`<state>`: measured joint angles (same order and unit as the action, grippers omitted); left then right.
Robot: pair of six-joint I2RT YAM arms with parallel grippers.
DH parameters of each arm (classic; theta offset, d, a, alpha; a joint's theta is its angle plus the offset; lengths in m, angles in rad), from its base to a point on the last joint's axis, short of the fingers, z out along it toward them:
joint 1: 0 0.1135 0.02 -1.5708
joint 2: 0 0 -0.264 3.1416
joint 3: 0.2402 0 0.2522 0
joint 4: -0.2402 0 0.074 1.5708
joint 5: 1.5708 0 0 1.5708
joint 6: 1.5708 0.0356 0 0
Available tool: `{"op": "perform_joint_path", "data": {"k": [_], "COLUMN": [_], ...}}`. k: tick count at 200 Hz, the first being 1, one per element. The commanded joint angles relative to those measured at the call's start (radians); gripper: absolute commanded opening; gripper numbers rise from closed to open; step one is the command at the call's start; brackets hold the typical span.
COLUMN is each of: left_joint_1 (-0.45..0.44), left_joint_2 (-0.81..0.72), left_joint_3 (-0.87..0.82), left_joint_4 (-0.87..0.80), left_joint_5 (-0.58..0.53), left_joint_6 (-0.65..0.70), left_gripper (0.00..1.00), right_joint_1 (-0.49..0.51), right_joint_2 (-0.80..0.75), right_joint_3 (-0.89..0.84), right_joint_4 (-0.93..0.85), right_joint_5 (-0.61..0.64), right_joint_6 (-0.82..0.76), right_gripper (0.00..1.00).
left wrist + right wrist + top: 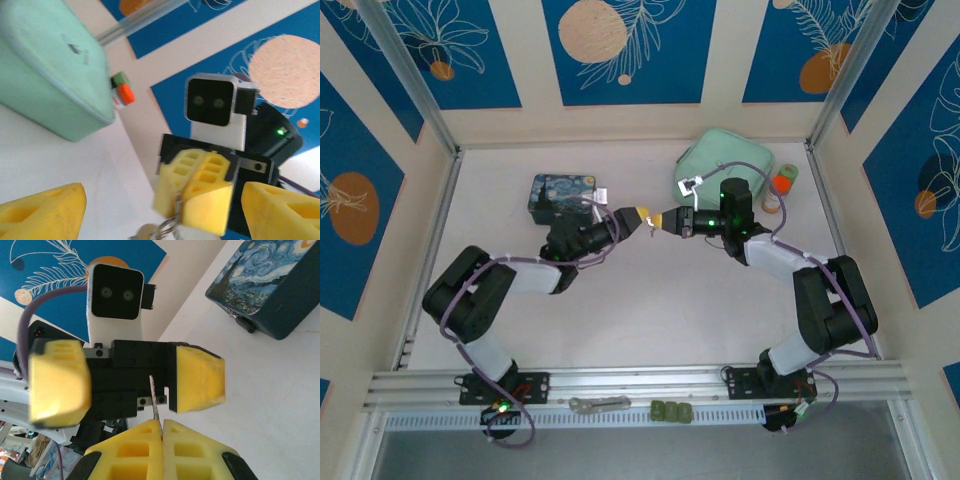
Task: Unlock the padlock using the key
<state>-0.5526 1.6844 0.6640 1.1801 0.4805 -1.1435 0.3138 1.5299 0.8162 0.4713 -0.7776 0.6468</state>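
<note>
The right claw (161,424) is clamping the key (153,397) upright over the middle of the worktop (650,310), apparently having just taken it from the spread-open left claw (127,384), while the padlock (245,324) is seemingly hanging on the tin (270,290) toward the far-left corner.

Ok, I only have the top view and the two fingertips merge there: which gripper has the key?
Observer: The right gripper. Its wrist camera shows the fingers shut on the key, thin blade sticking out past the tips.
Operator: Is the other one gripping it too?
Observer: No. The left gripper is open, its pads apart and clear of the blade.
Operator: Anything attached to it?
Observer: The left wrist camera shows a metal ring at the right gripper's fingertips.
</note>
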Motion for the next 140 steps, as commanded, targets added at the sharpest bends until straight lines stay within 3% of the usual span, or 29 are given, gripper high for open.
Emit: {"op": "perform_joint_path", "data": {"k": [1, 42, 73, 85, 105, 140], "left_joint_1": [0.108, 0.281, 0.369, 0.394, 0.414, 0.415], "left_joint_2": [-0.1, -0.201, -0.177, -0.163, -0.13, -0.011], "left_joint_3": [-0.045, -0.058, -0.053, -0.052, -0.089, -0.118], "left_joint_4": [-0.124, -0.538, -0.7, -0.761, -0.727, -0.57], "left_joint_5": [-0.03, -0.089, -0.119, -0.158, -0.199, -0.284], "left_joint_6": [0.117, 0.315, 0.424, 0.435, 0.389, 0.304], "left_gripper": [0.8, 0.75, 0.7, 0.64, 0.56, 0.53], "right_joint_1": [-0.002, -0.002, 0.001, 0.002, 0.005, 0.014], "right_joint_2": [0.01, 0.013, 0.018, 0.016, 0.016, 0.034], "right_joint_3": [0.004, 0.002, 0.015, 0.018, 0.024, 0.039], "right_joint_4": [-0.088, -0.144, -0.179, -0.191, -0.204, -0.201], "right_joint_5": [0.041, 0.085, 0.097, 0.1, 0.107, 0.108], "right_joint_6": [-0.048, -0.068, -0.079, -0.086, -0.093, -0.09], "right_gripper": [0.0, 0.0, 0.0, 0.0, 0.0, 0.0]}}
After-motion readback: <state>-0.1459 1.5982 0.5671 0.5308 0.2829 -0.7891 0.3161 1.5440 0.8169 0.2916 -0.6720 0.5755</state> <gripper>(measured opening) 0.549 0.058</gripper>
